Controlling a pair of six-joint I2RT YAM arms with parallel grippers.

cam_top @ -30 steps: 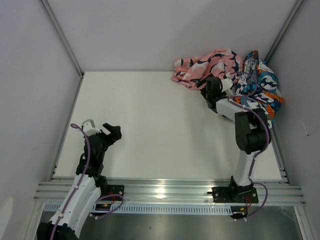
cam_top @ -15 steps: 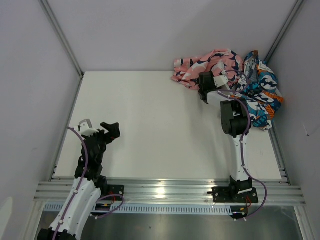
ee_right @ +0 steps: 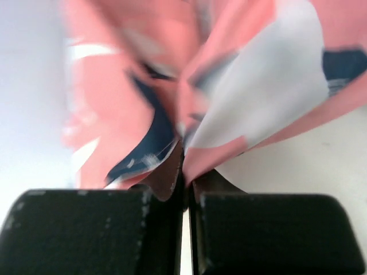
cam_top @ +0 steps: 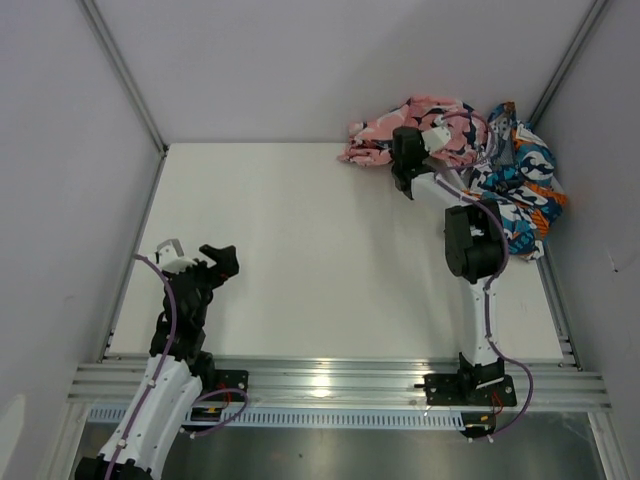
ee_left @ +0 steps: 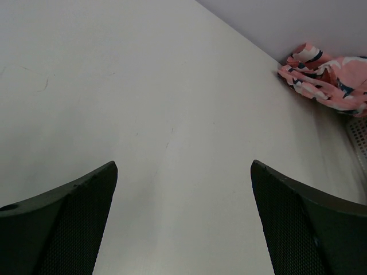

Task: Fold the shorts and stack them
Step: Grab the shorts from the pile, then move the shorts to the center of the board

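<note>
Pink fabric shorts with navy-and-white shapes (cam_top: 375, 138) lie crumpled at the far right corner of the white bench (cam_top: 300, 250). The right gripper (ee_right: 184, 186) has its jaws clamped on a fold of them, perhaps the hem (view blurred), a grip suited to dragging them to the bench's middle for folding. Blue-teal-orange patterned shorts (cam_top: 520, 175) bunch at the bench's right edge. The left gripper (ee_left: 183, 223) hovers, jaws apart, over the bench's near left.

Nothing readable is coming through in any view: no lettering, label, brand or number is showing. The pink shorts (cam_top: 372, 133) and the blue shorts (cam_top: 525, 170) are showing printed shapes only, with no letters.
</note>
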